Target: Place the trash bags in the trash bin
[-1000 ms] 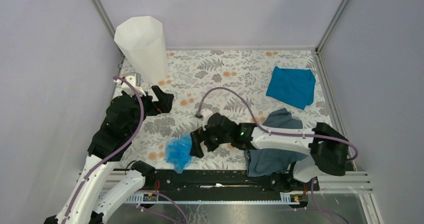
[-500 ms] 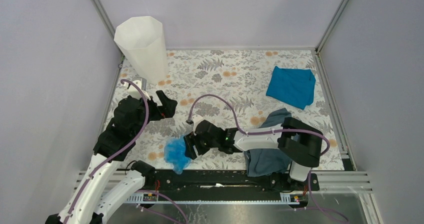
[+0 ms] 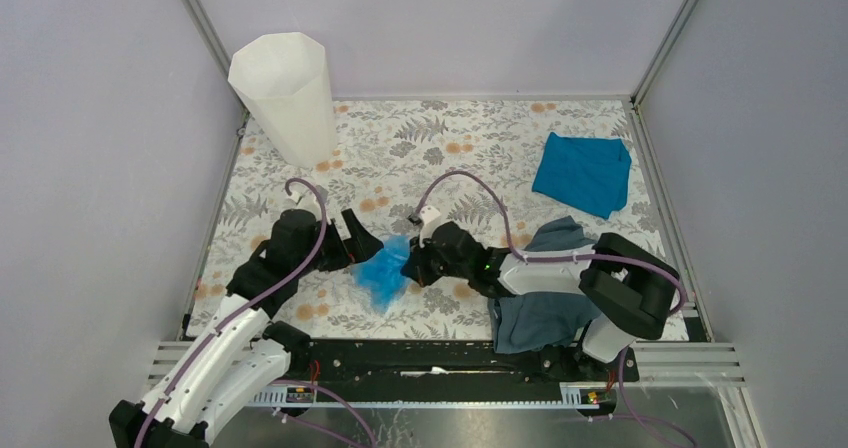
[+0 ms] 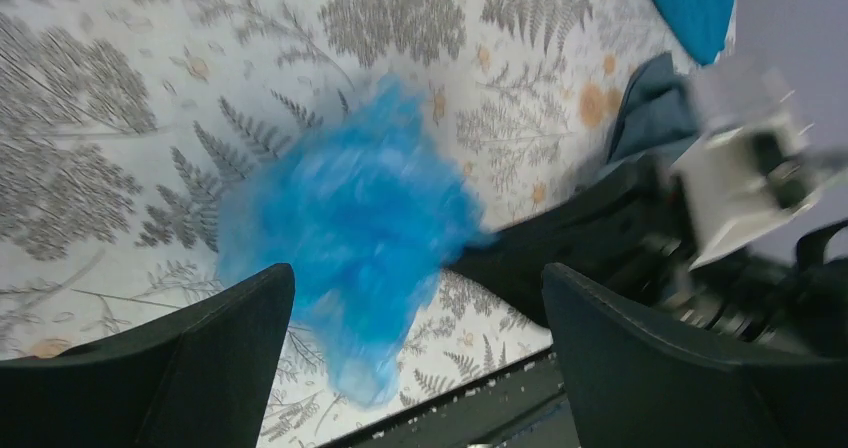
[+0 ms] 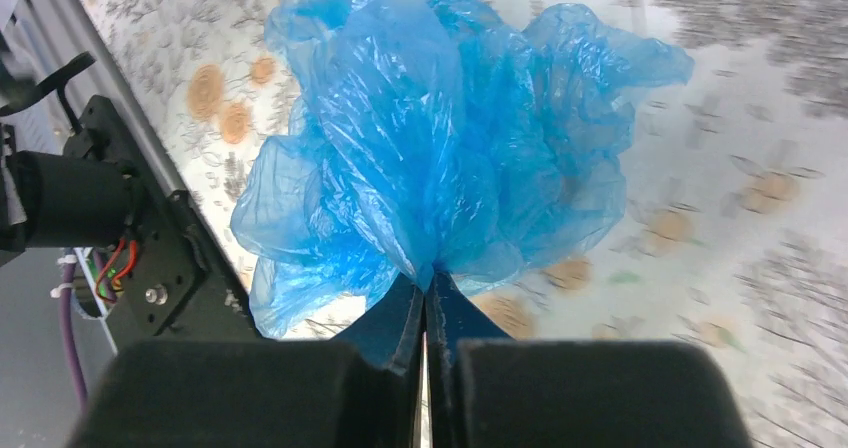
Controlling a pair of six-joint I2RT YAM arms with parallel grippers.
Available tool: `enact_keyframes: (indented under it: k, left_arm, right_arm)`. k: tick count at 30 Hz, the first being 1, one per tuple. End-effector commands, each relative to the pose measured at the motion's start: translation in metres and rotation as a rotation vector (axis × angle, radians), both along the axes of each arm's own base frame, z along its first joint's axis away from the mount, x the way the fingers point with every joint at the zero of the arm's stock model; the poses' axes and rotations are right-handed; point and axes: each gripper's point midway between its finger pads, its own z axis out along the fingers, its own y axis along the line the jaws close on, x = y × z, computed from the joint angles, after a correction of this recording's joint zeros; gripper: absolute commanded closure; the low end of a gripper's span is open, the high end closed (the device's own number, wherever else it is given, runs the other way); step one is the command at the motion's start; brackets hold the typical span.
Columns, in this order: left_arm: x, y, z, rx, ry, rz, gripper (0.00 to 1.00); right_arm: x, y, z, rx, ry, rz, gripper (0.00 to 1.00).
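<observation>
The trash bag is a crumpled bunch of glossy light-blue film near the middle of the floral table. My right gripper is shut on it, and the right wrist view shows the film pinched between the closed fingertips. My left gripper stands open just left of the bag. In the left wrist view the bag lies ahead of its spread fingers, blurred and apart from them. The tall white trash bin stands upright at the far left corner.
A teal-blue cloth lies at the far right. A dark grey-blue cloth lies under the right arm near the front. A black rail runs along the near edge, and grey walls enclose the table on three sides.
My right gripper has shut on the bag and drawn it away from the near edge. My left arm has swung from near the bin to the bag's left side, still open.
</observation>
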Motion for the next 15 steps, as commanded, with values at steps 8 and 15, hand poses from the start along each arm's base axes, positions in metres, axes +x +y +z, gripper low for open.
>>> enact_keyframes:
  k: [8, 15]
  left_arm:
    - [-0.004, -0.052, -0.019, -0.295, 0.091, -0.105, 0.16]
    - [-0.006, -0.068, -0.025, -0.32, 0.122, -0.167, 0.27]
  right_arm:
    - [0.006, -0.035, 0.041, 0.205, -0.048, 0.041, 1.0]
    - [0.037, -0.067, 0.043, 0.157, 0.01, -0.169, 1.0]
